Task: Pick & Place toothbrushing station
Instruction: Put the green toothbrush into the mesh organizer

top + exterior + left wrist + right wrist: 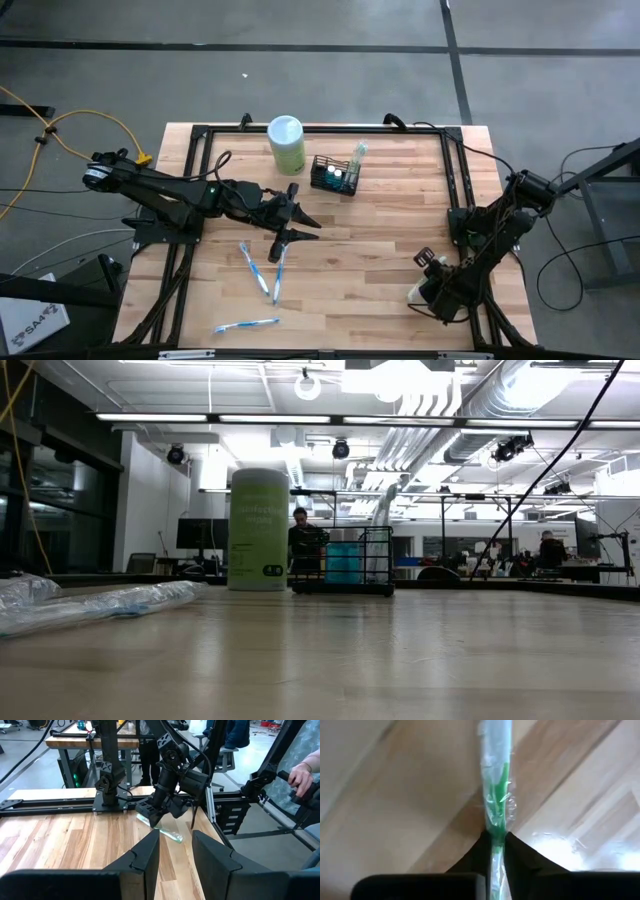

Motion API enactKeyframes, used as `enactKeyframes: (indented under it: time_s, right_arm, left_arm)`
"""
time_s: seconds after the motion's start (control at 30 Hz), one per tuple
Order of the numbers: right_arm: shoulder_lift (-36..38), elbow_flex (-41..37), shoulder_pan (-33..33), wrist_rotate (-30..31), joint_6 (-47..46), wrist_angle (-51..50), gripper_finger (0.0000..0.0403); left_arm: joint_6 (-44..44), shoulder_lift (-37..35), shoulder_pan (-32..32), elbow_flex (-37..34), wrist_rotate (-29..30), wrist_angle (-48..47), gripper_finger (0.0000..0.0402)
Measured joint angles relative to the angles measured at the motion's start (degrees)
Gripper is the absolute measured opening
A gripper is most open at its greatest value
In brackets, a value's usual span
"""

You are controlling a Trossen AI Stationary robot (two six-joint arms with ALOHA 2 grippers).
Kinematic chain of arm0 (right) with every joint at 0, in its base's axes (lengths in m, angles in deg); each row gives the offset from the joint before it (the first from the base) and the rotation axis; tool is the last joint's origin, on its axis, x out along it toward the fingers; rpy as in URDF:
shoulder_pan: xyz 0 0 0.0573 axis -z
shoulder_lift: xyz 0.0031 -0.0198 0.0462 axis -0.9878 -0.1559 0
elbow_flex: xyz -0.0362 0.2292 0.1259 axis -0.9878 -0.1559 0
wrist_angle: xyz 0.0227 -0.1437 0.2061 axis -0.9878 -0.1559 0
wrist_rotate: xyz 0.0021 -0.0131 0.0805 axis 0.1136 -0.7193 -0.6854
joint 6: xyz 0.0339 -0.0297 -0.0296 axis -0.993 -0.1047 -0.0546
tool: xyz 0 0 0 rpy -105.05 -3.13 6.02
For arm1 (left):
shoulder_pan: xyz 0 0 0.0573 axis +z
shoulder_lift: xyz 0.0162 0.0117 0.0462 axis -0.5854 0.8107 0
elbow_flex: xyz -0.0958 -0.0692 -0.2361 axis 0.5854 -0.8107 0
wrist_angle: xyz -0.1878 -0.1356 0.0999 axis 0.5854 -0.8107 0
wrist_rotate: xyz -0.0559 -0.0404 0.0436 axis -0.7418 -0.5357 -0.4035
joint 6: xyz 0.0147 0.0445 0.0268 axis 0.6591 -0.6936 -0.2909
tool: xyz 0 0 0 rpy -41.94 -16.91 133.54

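The black wire-mesh toothbrushing station (335,176) stands at the table's far middle with a wrapped toothbrush (358,154) upright in it; it also shows in the low view (345,560). My right gripper (418,296) is at the near right, shut on a green toothbrush in a clear wrapper (495,795). My left gripper (308,228) hangs open and empty over the table's middle, left of the station. Blue wrapped toothbrushes (265,270) lie on the table below it. My right gripper pinches the wrapped green toothbrush (495,836) between its two fingertips, which lie across its length. The fingers come from above, slanting down (152,820). The toothbrush sticks out beyond the fingers, low over the wood (167,832); I cannot tell whether it touches the table.
A pale green canister with a white lid (286,143) stands left of the station. Another blue toothbrush (245,325) lies near the front edge. A black frame (200,135) runs around the table. A person's hand (300,772) shows beyond the table's right side.
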Motion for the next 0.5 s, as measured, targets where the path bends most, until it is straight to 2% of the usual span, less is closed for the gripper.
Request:
enactKeyframes:
  time_s: [0.17, 0.5]
  right_arm:
    - [0.0, 0.1, 0.0, 1.7, 0.2, -0.2, 0.0005]
    - [0.0, 2.2, 0.0, 8.0, 3.0, -0.5, 0.0002]
  left_arm:
    - [0.0, 0.0, 0.0, 0.0, 0.0, 0.0, 0.0110]
    - [0.1, 0.0, 0.0, 0.0, 0.0, 0.0, 0.0110]
